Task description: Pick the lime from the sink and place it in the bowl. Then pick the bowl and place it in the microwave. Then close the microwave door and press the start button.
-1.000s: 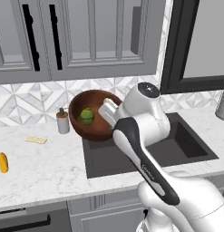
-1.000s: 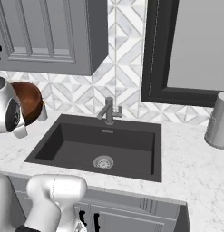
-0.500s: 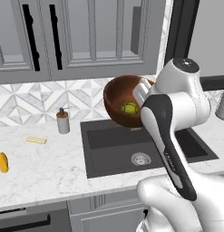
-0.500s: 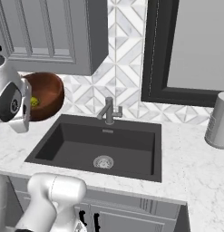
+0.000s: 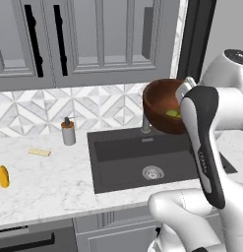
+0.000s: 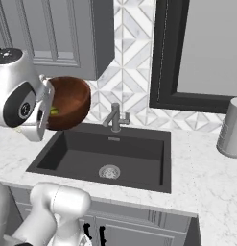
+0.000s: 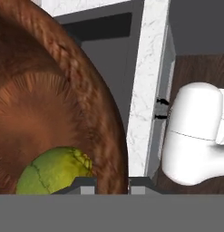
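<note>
- Bowl [image 5: 165, 106] of reddish-brown wood held up in the air above the sink [image 5: 142, 157], tilted, well clear of the basin floor; seen again at the left of the right base view [image 6: 68, 102] and filling the left of the hand view [image 7: 50, 118].
- Lime [image 5: 172, 113] lying inside the bowl, against its lower wall; a sliver of yellow-green also visible past the arm [image 6: 53, 111] and large near the bottom of the hand view [image 7: 52, 174].
- Fingers [image 7: 112, 183] pinching the bowl's rim, one tip inside the wall and one outside, with the wood clamped between them.
- Gripper body pressed against the right side of the bowl in the left base view, mostly hidden behind the white arm.
- Sink dark grey, with a round metal drain [image 5: 152, 173] in its floor and a grey faucet [image 6: 115, 117] at its back edge, just right of the bowl in the right base view.
- Left of the sink on the counter [image 5: 49, 179]: a small grey soap dispenser [image 5: 68, 132] near the back wall, a flat pale piece [image 5: 39, 152] further left, and an elongated yellow-orange item [image 5: 3, 176] near the left edge.
- Right of the sink in the right base view: a grey cylindrical container [image 6: 231, 128] standing on the counter.
- Above the sink's left side: pale cabinet doors with black handles [image 5: 33, 42].
</note>
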